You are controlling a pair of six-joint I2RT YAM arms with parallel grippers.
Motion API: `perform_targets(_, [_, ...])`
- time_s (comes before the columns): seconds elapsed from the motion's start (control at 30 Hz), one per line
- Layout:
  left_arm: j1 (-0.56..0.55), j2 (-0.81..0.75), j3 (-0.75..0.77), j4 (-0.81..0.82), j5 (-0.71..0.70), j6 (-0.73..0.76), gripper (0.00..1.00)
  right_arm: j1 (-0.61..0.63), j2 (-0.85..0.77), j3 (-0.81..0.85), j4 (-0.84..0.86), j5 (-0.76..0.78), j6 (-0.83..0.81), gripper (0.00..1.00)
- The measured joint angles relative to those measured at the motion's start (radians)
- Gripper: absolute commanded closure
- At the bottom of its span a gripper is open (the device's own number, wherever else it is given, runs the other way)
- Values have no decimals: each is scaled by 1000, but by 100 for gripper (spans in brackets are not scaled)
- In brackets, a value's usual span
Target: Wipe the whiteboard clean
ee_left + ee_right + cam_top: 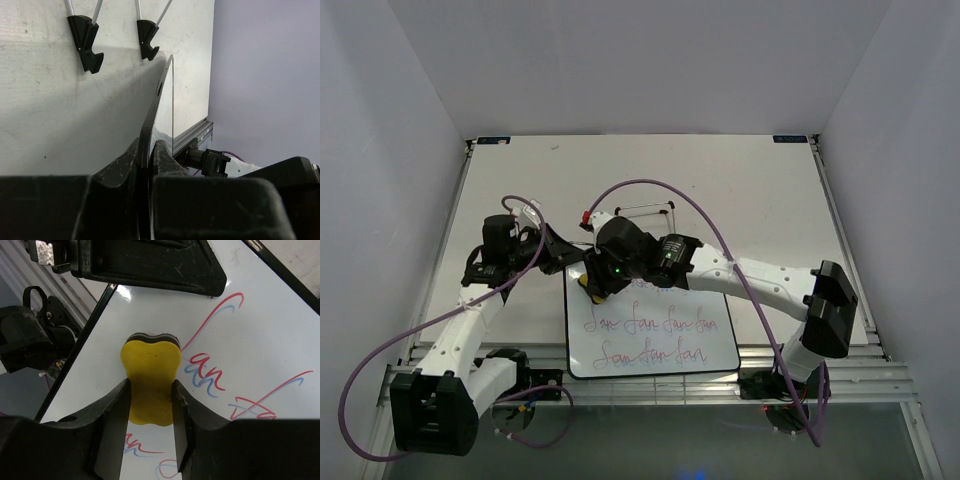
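The whiteboard (583, 347) lies in front of the arms, with two lines of red cursive scribble on its lower half. My left gripper (560, 256) is shut on the board's top left rim; the left wrist view shows the black rim (160, 85) edge-on between my left gripper's (148, 146) jaws. My right gripper (596, 284) is shut on the yellow eraser (587, 285) and holds it on the board's upper left part. In the right wrist view the eraser (150, 360) sits between my right gripper's (151, 390) jaws, pressed on the whiteboard (265, 330) beside red scribble.
The thin grey wire easel stand (645, 214) stands just behind the board; its black feet (86, 45) show in the left wrist view. Aluminium rails (840, 220) edge the table on the right and front. White walls close in on three sides. Purple cables loop over both arms.
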Motion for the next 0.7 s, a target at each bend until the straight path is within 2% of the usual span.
perform_targets(0.23, [1,-10,-4,0,0,2,100,-7,6,2,-8,31,0,67])
perform_targets(0.47, [5,-16,-15,1,-1,11,100,-89,-29,-87,3,37,0,67])
perform_targets(0.7, [5,-28,-19,2,2,18,100,-111,-13,-56,-49,39,-23,68])
